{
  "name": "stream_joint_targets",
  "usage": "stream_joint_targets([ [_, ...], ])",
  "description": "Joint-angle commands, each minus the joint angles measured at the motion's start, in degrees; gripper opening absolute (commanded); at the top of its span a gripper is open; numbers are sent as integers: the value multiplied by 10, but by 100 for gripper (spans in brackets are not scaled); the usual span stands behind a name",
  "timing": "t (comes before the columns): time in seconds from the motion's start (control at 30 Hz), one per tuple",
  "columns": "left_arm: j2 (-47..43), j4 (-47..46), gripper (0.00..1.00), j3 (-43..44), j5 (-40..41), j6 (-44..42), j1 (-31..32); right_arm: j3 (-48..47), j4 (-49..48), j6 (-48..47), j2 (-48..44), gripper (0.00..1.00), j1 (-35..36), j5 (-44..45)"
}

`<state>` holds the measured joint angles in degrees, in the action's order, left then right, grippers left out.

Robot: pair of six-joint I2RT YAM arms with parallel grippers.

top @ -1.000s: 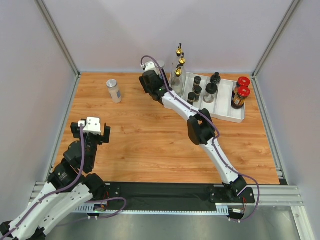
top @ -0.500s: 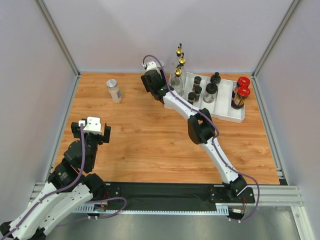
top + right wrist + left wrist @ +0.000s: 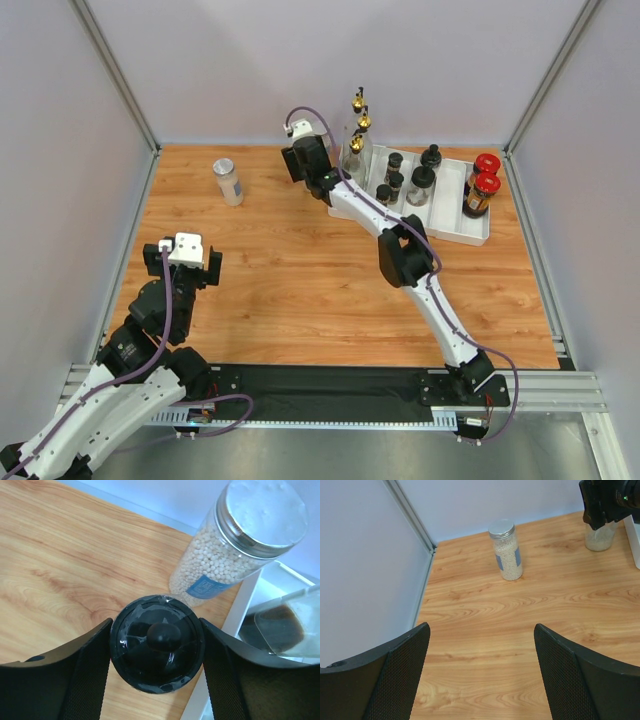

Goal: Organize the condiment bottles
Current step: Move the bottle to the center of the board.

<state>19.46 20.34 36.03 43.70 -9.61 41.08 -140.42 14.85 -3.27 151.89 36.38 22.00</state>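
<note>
Nearest the arm bases, the left gripper (image 3: pixel 481 630) hangs over the wooden table (image 3: pixel 300 270) with its claw spread wide and nothing between the fingers; it is aimed at a silver-lidded jar of pale grains (image 3: pixel 505 550) that stands upright and alone near the far left corner, well apart from everything else; it looks parked in wait, with that stray jar the likely item for this arm to fetch.

Farther back, the right arm reaches across to the far edge; the right gripper (image 3: pixel 155 624) points more level than down, with its claw pinching a black-capped jar (image 3: pixel 157 650), one finger against each side of the round cap, a hold from the side that suits lifting it straight up; whether the jar's base rests on the wood cannot be told; just beyond it stands a second silver-lidded jar (image 3: pixel 225 555), full of white beads, beside the tray's left end.

Farthest, the white divided tray (image 3: pixel 452 205) lies along the back right; three tall gold-spouted bottles (image 3: pixel 357 150) crowd its left end, small black-capped spice jars (image 3: pixel 395 180) fill the middle, and two red-lidded jars (image 3: pixel 483 185) stand at its right end; like sits with like, so the pinched jar probably belongs with the spice group; two silver-lidded jars remain outside.
</note>
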Motion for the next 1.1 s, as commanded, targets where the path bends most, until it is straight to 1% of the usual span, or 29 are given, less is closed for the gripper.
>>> stream_joint_targets([
  [0.0,3,-14,92,-2,-4,-15,-6,24,1,-5,-56,37,2,-73],
  [0.27,-4,-13,92,-3,-5,-15,-6,117,15,-12,-152,21,9,-159],
  [0.37,-5,-11,92,-2,-6,-16,-5,186,11,-17,-193,17,11,-188],
  [0.47,-7,-12,92,-3,-8,-14,-5,227,9,-23,-232,16,14,-208],
  [0.63,-8,-11,92,-2,-13,-13,-6,326,4,-40,-302,13,14,-273],
  [0.73,-7,-11,92,-2,-15,-12,-5,369,10,-51,-334,10,14,-308],
  [1.07,-7,-9,92,-3,-17,-11,-5,478,19,-78,-422,5,15,-408],
])
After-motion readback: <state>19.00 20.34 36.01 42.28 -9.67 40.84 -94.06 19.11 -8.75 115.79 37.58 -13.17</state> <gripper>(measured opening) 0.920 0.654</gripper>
